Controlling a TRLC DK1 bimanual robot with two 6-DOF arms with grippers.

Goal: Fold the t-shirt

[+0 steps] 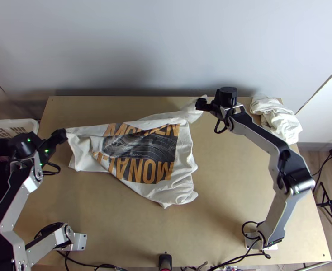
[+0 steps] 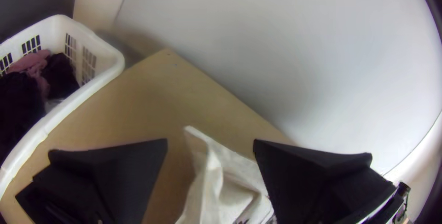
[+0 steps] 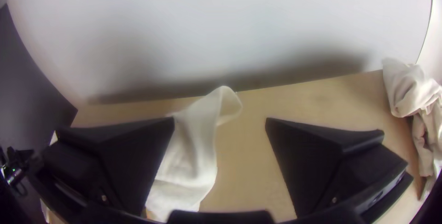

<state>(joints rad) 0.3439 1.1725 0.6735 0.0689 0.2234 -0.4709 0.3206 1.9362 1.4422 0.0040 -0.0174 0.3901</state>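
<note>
The t-shirt (image 1: 185, 151) lies in the middle of the bench (image 1: 238, 180), a bit to the left. It is loosely spread but wrinkly, with soft bumps and a crease running through its dark and gold picture (image 1: 141, 147). Its long way goes from left to right. The left end is narrower, and the shirt gets wider to the right. Its far edge slants, so a skinny bit of cloth at the right points to the far right. The near edge slants the other way, down to a floppy corner at the near right. The folds make it hard to see, so I can't be sure which end is the neck.

The left end effector (image 1: 61, 134) is at the shirt's left far corner. In its own wrist view, its fingers are wide apart, with a pointy tip of cloth showing between them. The right end effector (image 1: 201, 105) is by the skinny bit at the far right. In its wrist view, its fingers are spread wide too, and they pinch nothing.

A white basket (image 1: 30, 122) with dark clothes (image 2: 16, 109) and a pink cloth (image 2: 32, 63) sits at the far left. A crumpled pale cloth (image 1: 279, 121) lies on the bench's far right corner.
</note>
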